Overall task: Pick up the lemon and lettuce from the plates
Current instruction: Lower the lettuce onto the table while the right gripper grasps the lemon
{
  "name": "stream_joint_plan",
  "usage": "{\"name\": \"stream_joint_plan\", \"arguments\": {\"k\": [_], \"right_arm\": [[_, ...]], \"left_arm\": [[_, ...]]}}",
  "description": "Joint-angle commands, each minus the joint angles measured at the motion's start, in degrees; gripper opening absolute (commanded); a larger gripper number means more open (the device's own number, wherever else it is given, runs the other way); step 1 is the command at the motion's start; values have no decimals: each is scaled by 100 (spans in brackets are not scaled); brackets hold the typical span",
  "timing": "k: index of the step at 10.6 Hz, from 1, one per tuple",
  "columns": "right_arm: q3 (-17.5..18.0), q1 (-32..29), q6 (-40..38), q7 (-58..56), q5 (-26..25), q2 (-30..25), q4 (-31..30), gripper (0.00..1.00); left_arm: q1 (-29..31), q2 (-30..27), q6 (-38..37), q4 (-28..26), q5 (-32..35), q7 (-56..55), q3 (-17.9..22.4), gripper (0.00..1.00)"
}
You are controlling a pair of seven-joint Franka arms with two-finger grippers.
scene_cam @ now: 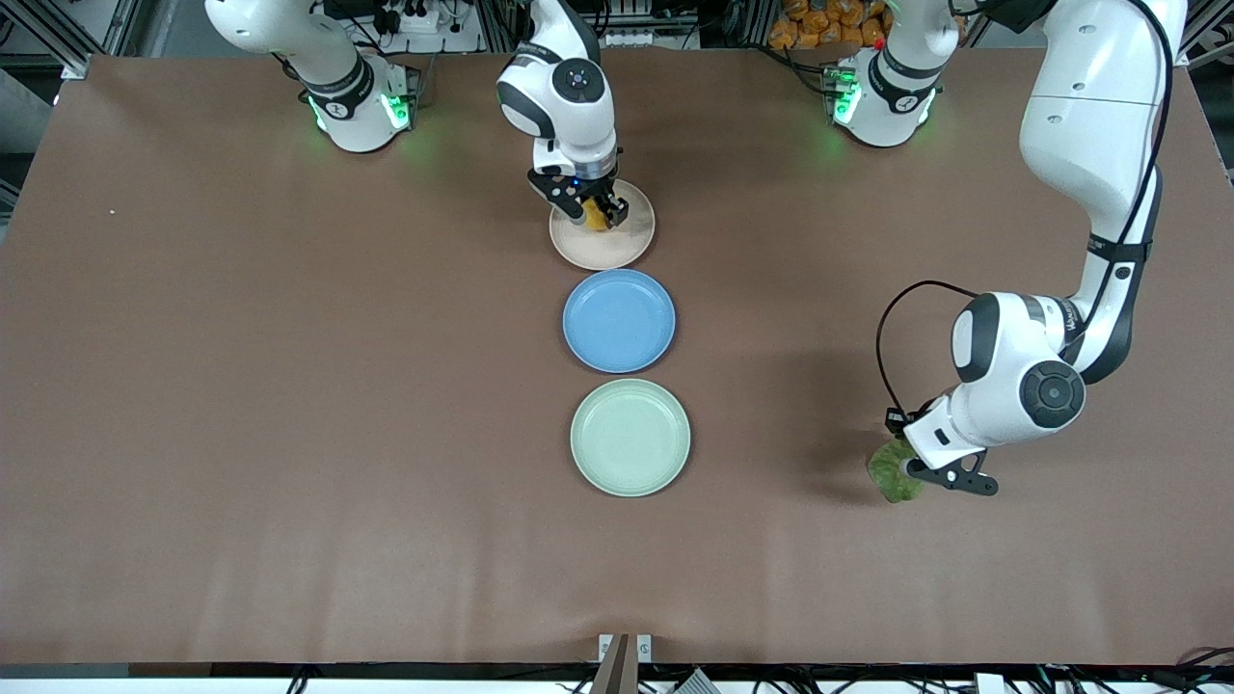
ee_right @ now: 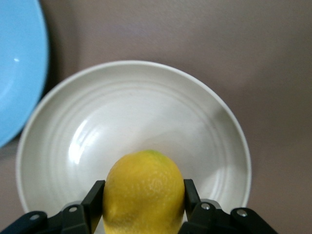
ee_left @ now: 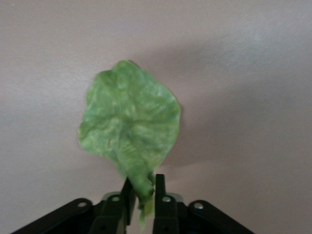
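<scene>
Clearly the lemon (ee_right: 144, 192) is already gripped: the right tool (scene_cam: 594, 214) has its two fingers (ee_right: 95, 197) pressed against the fruit's sides, over the beige plate (scene_cam: 617, 249). The right wrist view shows the fruit filling the gap between them, with the bare plate (ee_right: 146, 112) below. A grip across the narrow waist of the oval makes sense, since the smooth skin would likely slip if caught at the ends. Whether the fruit touches the plate or hangs just above it cannot be told.

The lettuce (scene_cam: 895, 470) is off its plate and held by the left tool (scene_cam: 914, 468) over bare tabletop (scene_cam: 289, 386) toward the left arm's end, well apart from the row of plates. In the left wrist view the fingers (ee_left: 160, 192) are nearly closed on the short stem end, and the crinkled leaf (ee_left: 129, 124) fans out away from them. Pinching the stem is probably the firmest hold a floppy leaf offers.

The green plate (scene_cam: 630, 437), nearest the front camera, lies bare, so the leaf most likely came from it. Between it and the beige plate sits the blue plate (scene_cam: 619, 320), also bare; its edge (ee_right: 19, 73) shows in the right wrist view.

By my judgement the leaf's part is done and the lemon only needs carrying clear of its plate.
</scene>
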Motion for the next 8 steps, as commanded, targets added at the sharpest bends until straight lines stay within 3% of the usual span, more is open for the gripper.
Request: {"name": "stream_joint_plan", "arguments": {"k": [1, 2, 3, 5, 8], "right_arm": [[-311, -75, -314, -294, -41, -22, 424, 0], [-504, -66, -804, -557, -41, -118, 617, 0], [-680, -66, -1323, -856, -110, -310, 715, 0], [-1408, -66, -2098, -1785, -497, -750, 873, 0], [-2156, -75, -2286, -3087, -498, -848, 883, 0]], "left_arm": [[9, 76, -28, 63, -751, 63, -15, 83], [26, 50, -28, 63, -735, 124, -7, 100], [44, 24, -36, 63, -700, 124, -7, 100], [79, -203, -54, 63, -691, 125, 2, 100], [132, -809, -422, 133, -673, 98, 55, 100]]}}
